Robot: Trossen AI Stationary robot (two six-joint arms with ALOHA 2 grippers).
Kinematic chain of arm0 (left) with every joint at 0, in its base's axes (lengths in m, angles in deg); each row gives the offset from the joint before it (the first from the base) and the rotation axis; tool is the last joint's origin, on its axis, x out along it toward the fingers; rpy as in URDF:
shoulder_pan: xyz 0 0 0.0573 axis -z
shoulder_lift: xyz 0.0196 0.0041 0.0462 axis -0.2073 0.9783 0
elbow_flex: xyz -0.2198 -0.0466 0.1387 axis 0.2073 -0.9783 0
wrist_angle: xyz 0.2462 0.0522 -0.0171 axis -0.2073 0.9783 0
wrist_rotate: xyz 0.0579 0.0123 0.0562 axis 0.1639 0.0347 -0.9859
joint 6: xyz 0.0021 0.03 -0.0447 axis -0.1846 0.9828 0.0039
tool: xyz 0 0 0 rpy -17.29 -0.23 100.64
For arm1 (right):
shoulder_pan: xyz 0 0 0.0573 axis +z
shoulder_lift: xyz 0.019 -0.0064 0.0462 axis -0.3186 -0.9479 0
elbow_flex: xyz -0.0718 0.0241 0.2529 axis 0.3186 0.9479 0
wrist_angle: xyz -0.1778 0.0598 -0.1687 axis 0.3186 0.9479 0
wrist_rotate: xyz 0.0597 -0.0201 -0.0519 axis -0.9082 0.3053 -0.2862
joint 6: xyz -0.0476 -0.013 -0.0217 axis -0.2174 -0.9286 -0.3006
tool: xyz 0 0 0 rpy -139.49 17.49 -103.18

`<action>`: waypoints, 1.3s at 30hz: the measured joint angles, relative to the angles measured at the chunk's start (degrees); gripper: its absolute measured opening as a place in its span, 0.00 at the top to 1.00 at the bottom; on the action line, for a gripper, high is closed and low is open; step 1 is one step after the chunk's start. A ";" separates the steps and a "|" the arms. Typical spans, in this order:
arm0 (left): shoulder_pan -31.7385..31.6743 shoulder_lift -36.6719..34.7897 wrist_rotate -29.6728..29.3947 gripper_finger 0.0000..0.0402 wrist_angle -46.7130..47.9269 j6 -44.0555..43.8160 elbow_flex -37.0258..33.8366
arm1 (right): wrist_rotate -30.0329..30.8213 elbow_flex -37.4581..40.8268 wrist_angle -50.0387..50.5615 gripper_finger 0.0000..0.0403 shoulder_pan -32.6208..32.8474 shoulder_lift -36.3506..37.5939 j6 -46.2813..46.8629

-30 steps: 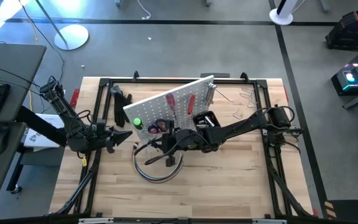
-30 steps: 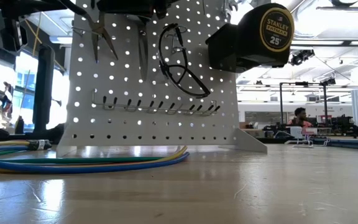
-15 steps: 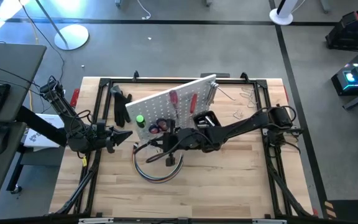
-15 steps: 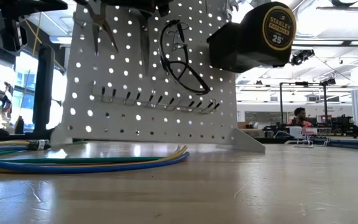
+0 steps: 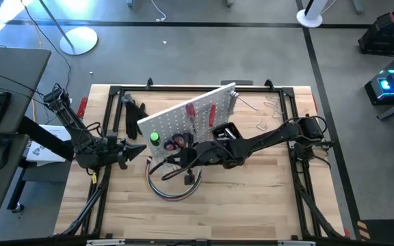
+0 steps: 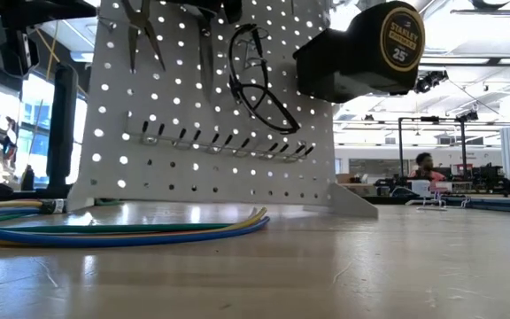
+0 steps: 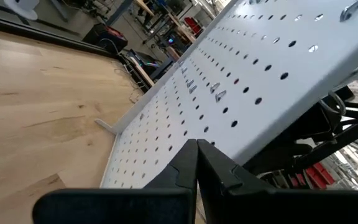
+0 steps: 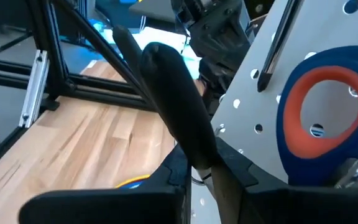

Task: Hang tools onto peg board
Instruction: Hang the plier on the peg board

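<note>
The peg board (image 5: 183,116) stands tilted mid-table, light and easily shoved I judge, and my right gripper (image 5: 182,159) at its near face is clamped on the stiff pliers (image 8: 173,106) by their grippy black handle, a hold the right wrist view shows, while my left gripper (image 5: 134,151) waits to the board's left, pinched closed on nothing.

The lower half of the worktop (image 5: 252,205) lies bare; the peg board (image 5: 183,116), cable coil (image 5: 173,188) and right arm (image 5: 265,140) block the centre.
</note>
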 joint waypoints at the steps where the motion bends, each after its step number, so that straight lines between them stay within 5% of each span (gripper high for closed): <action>1: 0.00 0.17 0.00 1.00 0.02 -0.31 0.00 | 0.04 0.00 0.25 0.93 0.00 0.00 0.08; 8: 0.02 3.54 0.21 1.00 -0.03 -2.41 -0.02 | 0.64 -0.10 1.49 0.93 -0.26 -1.40 2.00; 16: 3.20 7.89 7.04 1.00 -5.72 -5.10 -0.02 | 1.23 -0.20 1.12 0.93 -0.24 -2.03 3.30; 21: 6.73 7.02 0.08 1.00 -6.35 -2.94 -0.02 | 1.25 -0.20 0.85 0.93 -0.46 -2.10 4.11; 28: 1.97 7.33 6.79 1.00 -6.53 -5.09 -0.02 | 1.24 -0.20 0.92 0.93 -0.52 -2.16 5.26; 39: -5.61 7.47 9.33 1.00 -7.24 0.62 0.01 | -0.19 -0.13 0.98 0.93 -0.94 -2.16 11.67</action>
